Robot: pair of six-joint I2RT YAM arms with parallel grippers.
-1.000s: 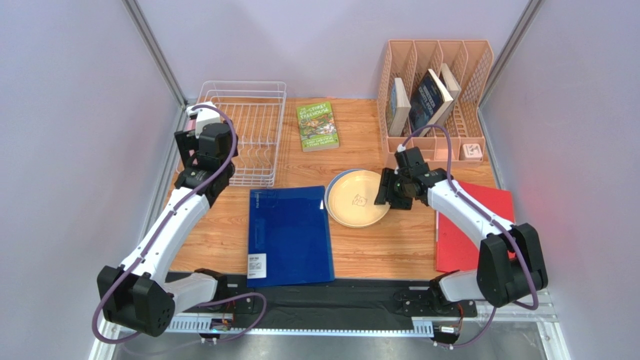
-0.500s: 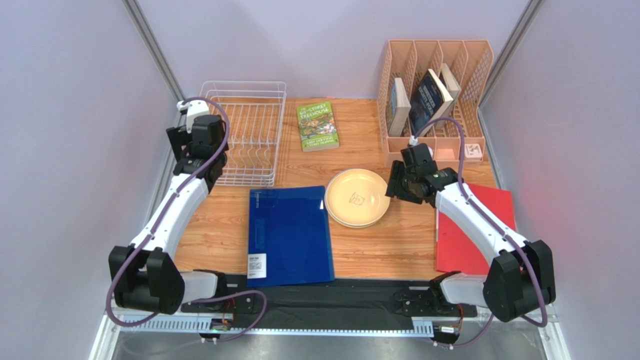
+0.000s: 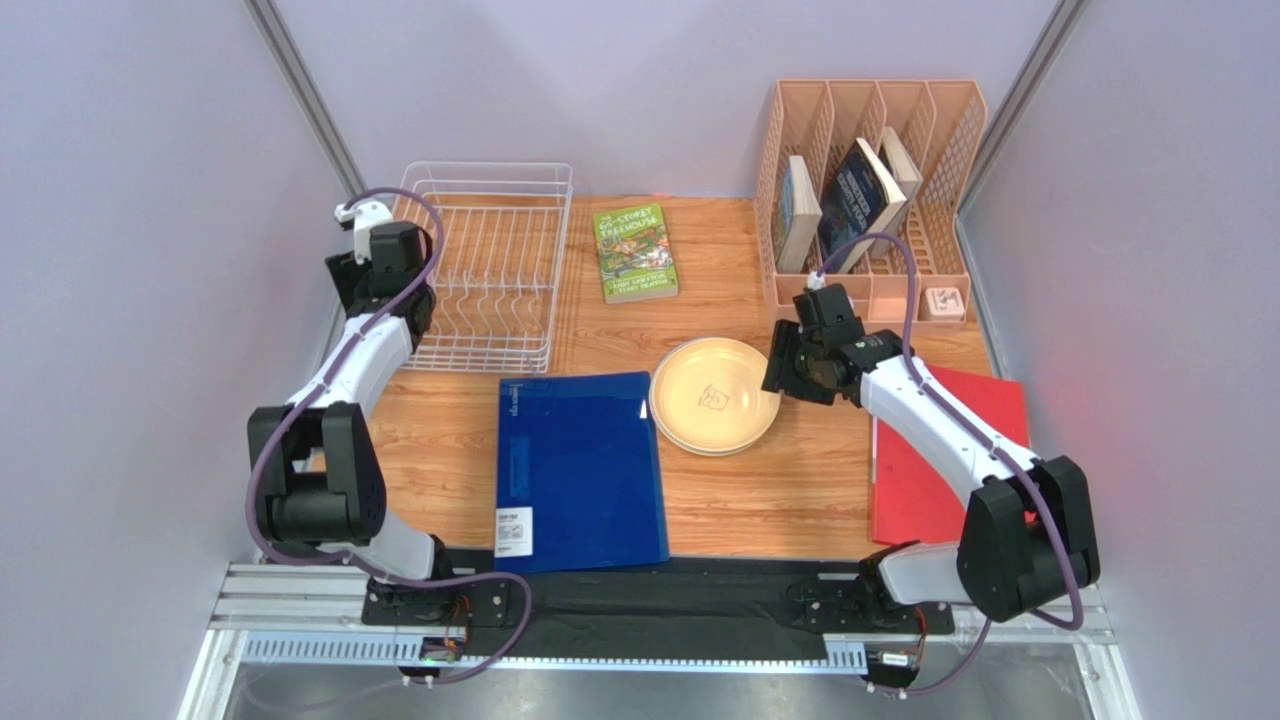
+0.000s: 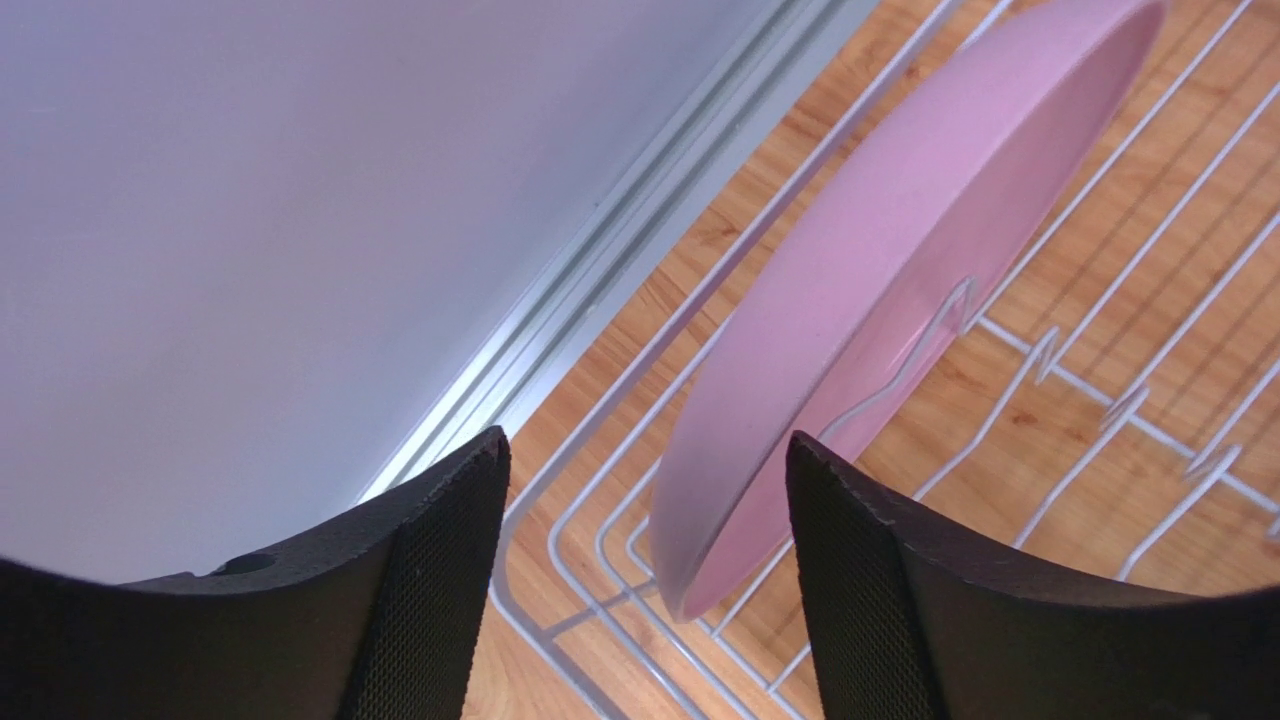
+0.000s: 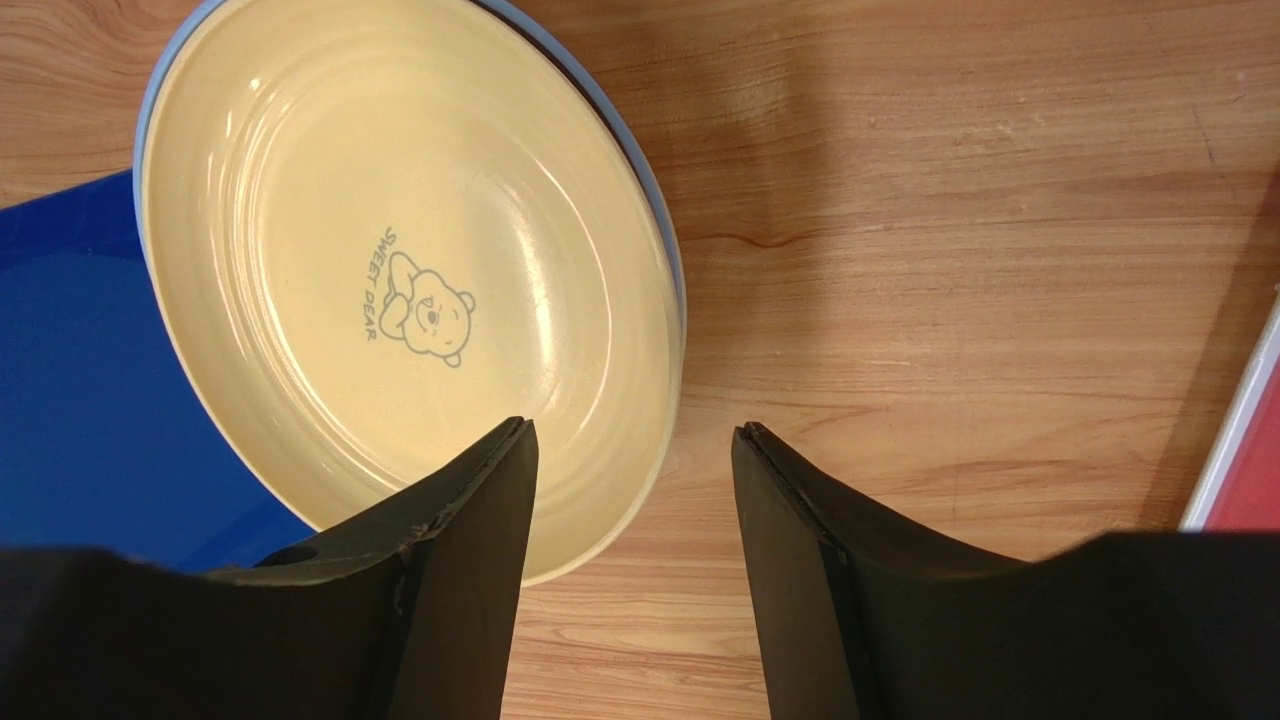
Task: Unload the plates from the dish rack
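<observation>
Top external view shows my left gripper (image 3: pixel 385 267) at the left rim of the dish rack (image 3: pixel 496 285), squeezed between the white wire and the side wall, so there is hardly any room on that side. On the left wrist view the fingers (image 4: pixel 436 570) stand spread, astride the lower rim of the pink plate (image 4: pixel 887 270). That plate stands on edge among the tines and leans. I see a gap at the left finger, but I cannot tell whether the right one touches it. The rack's outer wire and the wall rail run just beyond the left finger.

My right gripper (image 3: pixel 783 372) sits just beside the right edge of the pale yellow plate (image 3: pixel 715 395). Its fingers are apart and pinch nothing. This plate lies flat on the table (image 3: pixel 781 495), stacked on a light blue plate (image 5: pixel 663 225) whose rim peeks out. The left edge of the stack overlaps the blue folder (image 3: pixel 579 473). Bare wood lies open to the right of it, as far as the red folder (image 3: pixel 947 458).
</observation>
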